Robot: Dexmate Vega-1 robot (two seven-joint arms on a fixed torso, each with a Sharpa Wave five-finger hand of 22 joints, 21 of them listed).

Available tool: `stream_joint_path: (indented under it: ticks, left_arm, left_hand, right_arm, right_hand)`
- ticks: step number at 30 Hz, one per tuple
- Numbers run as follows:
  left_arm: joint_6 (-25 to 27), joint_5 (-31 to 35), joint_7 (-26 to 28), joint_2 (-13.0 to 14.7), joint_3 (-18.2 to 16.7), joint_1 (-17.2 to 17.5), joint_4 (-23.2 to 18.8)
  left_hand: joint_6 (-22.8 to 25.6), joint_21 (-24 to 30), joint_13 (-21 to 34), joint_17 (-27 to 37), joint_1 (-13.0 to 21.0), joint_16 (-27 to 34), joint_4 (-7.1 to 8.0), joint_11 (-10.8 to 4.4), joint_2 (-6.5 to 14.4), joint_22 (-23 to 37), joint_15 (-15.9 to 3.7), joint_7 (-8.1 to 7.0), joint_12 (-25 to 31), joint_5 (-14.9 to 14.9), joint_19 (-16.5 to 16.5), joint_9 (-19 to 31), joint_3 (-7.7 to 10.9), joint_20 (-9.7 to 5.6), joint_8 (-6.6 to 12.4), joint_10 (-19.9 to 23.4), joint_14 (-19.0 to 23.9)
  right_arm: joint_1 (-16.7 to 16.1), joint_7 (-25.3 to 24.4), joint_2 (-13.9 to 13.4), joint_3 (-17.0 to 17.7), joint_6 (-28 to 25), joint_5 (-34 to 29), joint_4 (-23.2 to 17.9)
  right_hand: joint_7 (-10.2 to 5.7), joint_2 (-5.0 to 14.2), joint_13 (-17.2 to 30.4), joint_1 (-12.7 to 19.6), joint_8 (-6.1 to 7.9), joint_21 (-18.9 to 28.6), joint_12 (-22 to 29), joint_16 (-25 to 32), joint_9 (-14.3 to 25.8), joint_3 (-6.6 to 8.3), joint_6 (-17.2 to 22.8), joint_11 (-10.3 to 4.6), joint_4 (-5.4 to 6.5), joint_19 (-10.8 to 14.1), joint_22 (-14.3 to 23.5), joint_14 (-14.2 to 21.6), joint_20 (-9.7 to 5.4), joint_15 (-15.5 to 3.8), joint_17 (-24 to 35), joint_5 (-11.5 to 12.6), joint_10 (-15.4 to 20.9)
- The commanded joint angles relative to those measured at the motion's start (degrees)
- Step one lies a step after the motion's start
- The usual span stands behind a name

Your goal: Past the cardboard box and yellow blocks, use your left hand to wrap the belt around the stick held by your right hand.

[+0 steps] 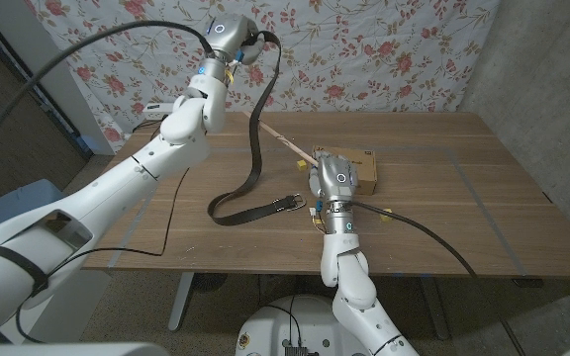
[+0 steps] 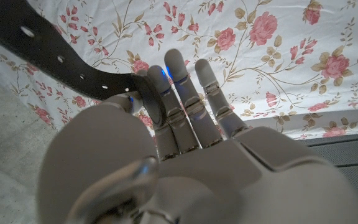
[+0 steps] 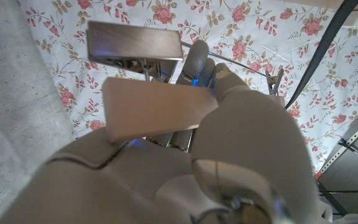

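From the head view: one belt point(image 1: 252, 148) pinched high in left hand point(image 1: 228, 35), buckle end on table point(image 1: 443, 188), best swung over one stick point(image 1: 283, 138) clamped in right hand point(image 1: 332, 178) beside one cardboard box point(image 1: 364, 164); left wrist: strap gripped; right wrist: closed.
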Motion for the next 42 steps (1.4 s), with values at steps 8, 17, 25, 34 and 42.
stream_joint_path:
  ticks: [8,17,25,34,42]
  left_arm:
    - [-3.5,-8.7,-4.6,-2.4,2.8,-4.1,0.8]
    - [-2.8,-8.0,-4.2,-3.3,4.4,-4.4,2.7]
    - [-2.0,-9.3,-2.7,-3.1,3.7,-2.2,3.1]
    - [1.9,-11.3,-1.2,-0.8,0.6,1.4,-0.5]
    - [5.3,-14.2,-0.8,1.2,-3.0,3.1,-4.1]
  left_hand:
    - [2.3,0.8,-0.3,0.1,1.0,0.2,-0.24,-0.82,-0.3,-0.1,-0.55,1.79,-0.5,0.2,0.3,-0.5,0.43,0.35,-0.33,1.9,1.0]
    - [2.6,1.1,-0.7,-0.1,1.3,0.1,-0.18,-0.98,-0.5,-0.4,-0.62,1.88,-0.9,0.1,0.4,-0.6,0.45,0.59,-0.59,2.3,1.2]
    - [2.6,1.2,-0.6,0.1,1.3,0.1,0.02,-0.81,-0.7,-0.5,-0.79,1.92,-1.1,0.1,0.3,-0.4,0.55,0.63,-0.71,2.3,1.2]
    - [2.6,1.1,-0.2,0.0,1.3,0.0,0.22,-0.95,-1.0,-0.7,-0.72,1.83,-1.1,0.3,0.3,0.1,0.86,0.65,-0.72,2.4,1.2]
    - [2.4,1.0,0.0,0.1,1.2,-0.1,0.35,-0.89,-1.0,-0.6,-0.79,1.82,-1.2,0.6,0.3,0.6,1.16,0.81,-0.71,2.4,1.1]
  right_arm:
    - [3.6,0.9,-9.4,0.7,17.0,11.1,-2.8]
    - [3.8,9.5,-12.3,3.6,23.7,19.8,-6.4]
    - [3.7,16.3,-13.2,7.3,25.9,27.4,-10.1]
    - [4.8,22.7,-14.0,11.5,26.0,35.8,-10.7]
    - [6.1,26.1,-16.4,11.4,21.7,31.1,-11.6]
  right_hand:
    - [-0.11,3.86,0.5,3.7,0.31,1.0,-0.2,-0.3,0.2,-0.43,-0.1,-0.04,0.19,-1.3,0.0,-0.9,-7.32,-1.62,1.2,0.8,-0.3]
    - [-0.06,3.85,0.4,3.7,0.32,1.6,-0.6,-0.6,0.2,-0.57,-0.2,0.36,0.26,-1.9,-0.1,-1.2,-7.39,-1.58,1.9,1.1,-0.7]
    - [0.16,3.93,0.3,4.0,0.33,2.1,-0.9,-1.0,0.1,-0.52,-0.3,0.52,0.18,-2.4,-0.4,-1.7,-7.18,-1.52,2.5,1.4,-0.8]
    - [0.25,3.95,0.1,4.0,0.31,2.5,-1.2,-1.3,0.1,-0.56,-0.4,0.73,0.27,-2.8,-0.7,-2.0,-7.07,-1.49,3.1,1.7,-0.8]
    - [0.50,3.88,0.5,3.9,0.54,2.8,-1.2,-1.9,0.5,-0.65,-0.6,1.03,0.46,-3.6,-1.0,-2.6,-6.89,-1.43,3.6,1.9,-1.2]
